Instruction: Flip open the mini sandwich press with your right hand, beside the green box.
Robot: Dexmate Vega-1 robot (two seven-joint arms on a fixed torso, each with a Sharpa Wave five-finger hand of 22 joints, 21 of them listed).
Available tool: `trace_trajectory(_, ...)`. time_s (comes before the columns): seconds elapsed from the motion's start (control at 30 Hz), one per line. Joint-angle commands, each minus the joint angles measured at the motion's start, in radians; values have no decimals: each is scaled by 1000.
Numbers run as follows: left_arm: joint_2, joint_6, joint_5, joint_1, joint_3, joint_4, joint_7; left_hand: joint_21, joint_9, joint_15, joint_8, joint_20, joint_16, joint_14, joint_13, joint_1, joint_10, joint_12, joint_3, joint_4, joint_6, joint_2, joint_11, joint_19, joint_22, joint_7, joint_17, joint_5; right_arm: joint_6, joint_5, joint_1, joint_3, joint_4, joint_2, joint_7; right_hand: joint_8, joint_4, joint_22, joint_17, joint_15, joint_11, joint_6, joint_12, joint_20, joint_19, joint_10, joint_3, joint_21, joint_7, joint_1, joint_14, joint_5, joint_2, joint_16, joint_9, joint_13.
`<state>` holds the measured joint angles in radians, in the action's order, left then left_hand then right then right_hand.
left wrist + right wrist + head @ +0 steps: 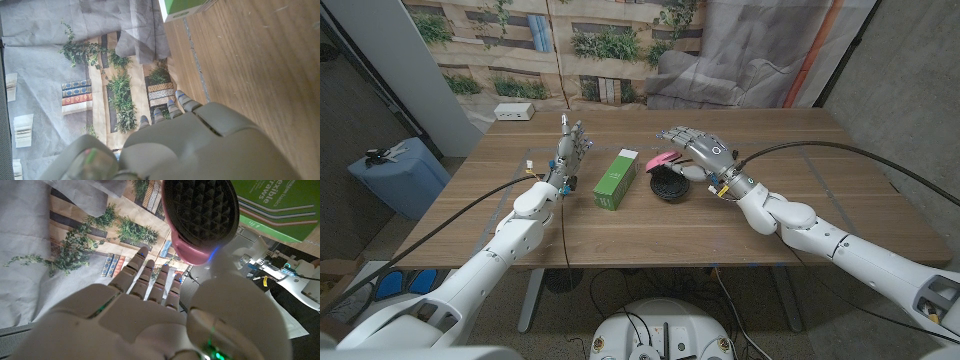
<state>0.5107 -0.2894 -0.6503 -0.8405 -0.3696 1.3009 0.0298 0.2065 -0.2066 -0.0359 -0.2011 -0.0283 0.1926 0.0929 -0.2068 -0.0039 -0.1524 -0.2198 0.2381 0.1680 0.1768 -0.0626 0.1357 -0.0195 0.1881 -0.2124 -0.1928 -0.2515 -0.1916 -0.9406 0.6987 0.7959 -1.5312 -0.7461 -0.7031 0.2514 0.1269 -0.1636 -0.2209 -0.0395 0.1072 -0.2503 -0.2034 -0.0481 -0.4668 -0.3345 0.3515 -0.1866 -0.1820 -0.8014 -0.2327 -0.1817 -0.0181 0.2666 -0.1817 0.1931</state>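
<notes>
The mini sandwich press sat just right of the green box, lid already tipped up. The right hand hovered over it, fingers spread, seemingly holding nothing, probably just steadying the lid. The left hand waited, fingers apart, clear of the box.

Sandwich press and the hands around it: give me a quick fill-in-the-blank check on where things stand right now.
1. The sandwich press has its pink lid lifted, so it stands ____.
2. The box between the two hands is ____ in colour.
3. The hand above the press is the robot's ____ hand.
4. The left hand holds ____.

Missing words: open; green; right; nothing
</notes>
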Motion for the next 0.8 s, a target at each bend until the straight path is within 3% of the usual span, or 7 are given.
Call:
trace_trajectory(0.03,0,0,0,0,0,1,0,6,-5,-37,-5,-4,3,7,-2,0,-6,-7,7,1,35,-52,-2,-3,3,-8,-3,-4,-15,0,-43,16,45,25,9,-1,-2,-3,-6,-41,-3,-10,3,-16,5,-5,-6,1,0,9,-3,-10,-5,2,-2,3)
trace_trajectory(0.8,0,0,0,0,0,0,0,6,-5,-37,-5,-3,3,7,-2,0,-6,-6,7,1,35,-52,0,-3,3,-8,-3,-5,-49,18,-115,48,98,56,47,-7,4,-3,-7,-40,-2,-15,3,-14,6,-12,-11,0,-2,14,-4,-10,-10,2,-2,3)
